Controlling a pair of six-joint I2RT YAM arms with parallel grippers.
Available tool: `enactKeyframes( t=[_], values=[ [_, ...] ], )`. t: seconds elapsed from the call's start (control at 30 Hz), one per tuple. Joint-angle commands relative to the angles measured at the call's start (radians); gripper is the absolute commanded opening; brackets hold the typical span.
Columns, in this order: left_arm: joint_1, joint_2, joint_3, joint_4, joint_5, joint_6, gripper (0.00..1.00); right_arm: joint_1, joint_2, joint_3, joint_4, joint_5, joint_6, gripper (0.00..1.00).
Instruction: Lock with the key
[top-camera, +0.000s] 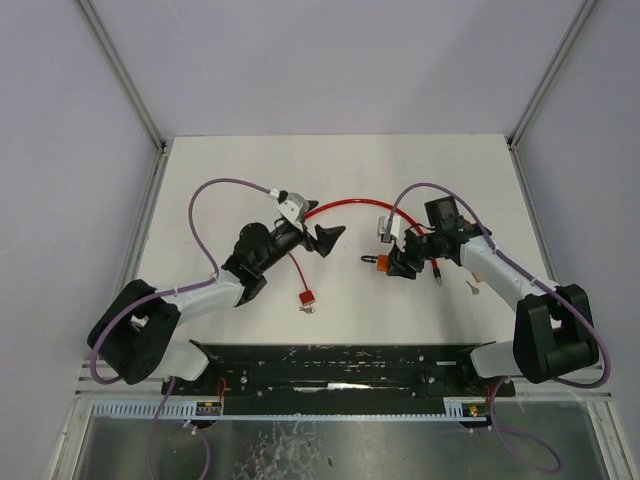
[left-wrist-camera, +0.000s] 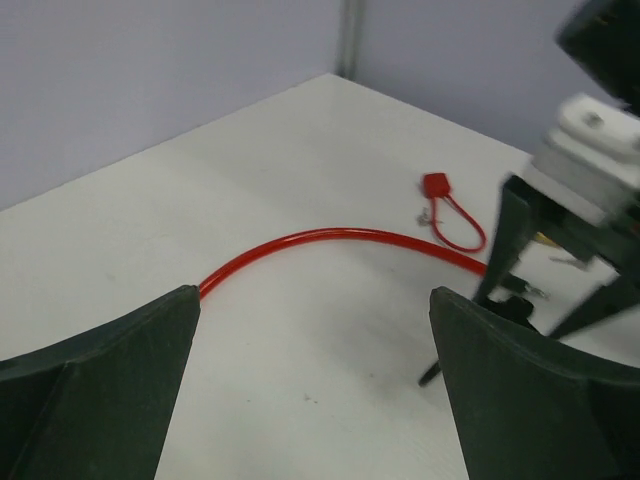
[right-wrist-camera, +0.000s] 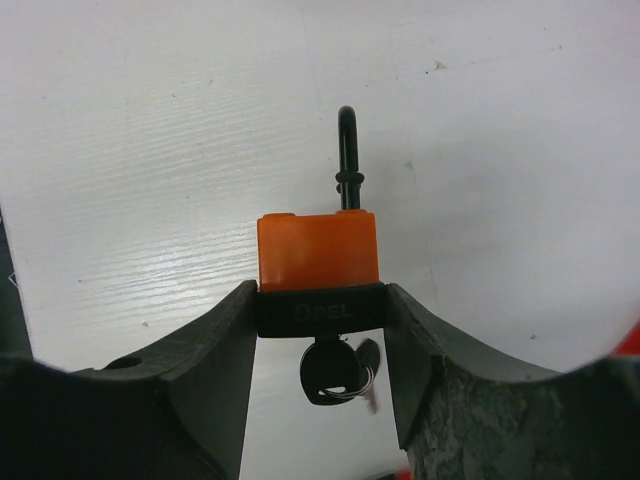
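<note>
Right pincer grips the orange padlock, key seated in its base; left pincer gapes wide, empty. Next, I'd guess, it must pinch and turn that key.

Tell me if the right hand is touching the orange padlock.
Touching. Right wrist view: the right hand clamps the padlock by its black base on both sides.
</note>
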Motion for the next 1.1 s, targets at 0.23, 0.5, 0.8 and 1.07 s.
enactKeyframes(
  t=[0.23, 0.5, 0.8, 1.07],
  values=[
    [0.008, 0.186, -0.094, 0.442, 0.728, 0.229, 0.95, -0.060, -0.175, 0.011, -0.143, -0.203, -0.195, 0.00],
    [-0.055, 0.292, -0.008, 0.328, 0.730, 0.344, 0.92, -0.061, -0.265, -0.031, -0.142, -0.187, -0.262, 0.00],
    [-0.084, 0.409, 0.131, 0.154, 0.587, 0.345, 0.70, -0.061, -0.288, -0.039, -0.126, -0.185, -0.265, 0.00],
    [-0.085, 0.420, 0.165, 0.136, 0.647, 0.293, 0.52, -0.061, -0.296, -0.050, -0.105, -0.176, -0.255, 0.00]
  ],
)
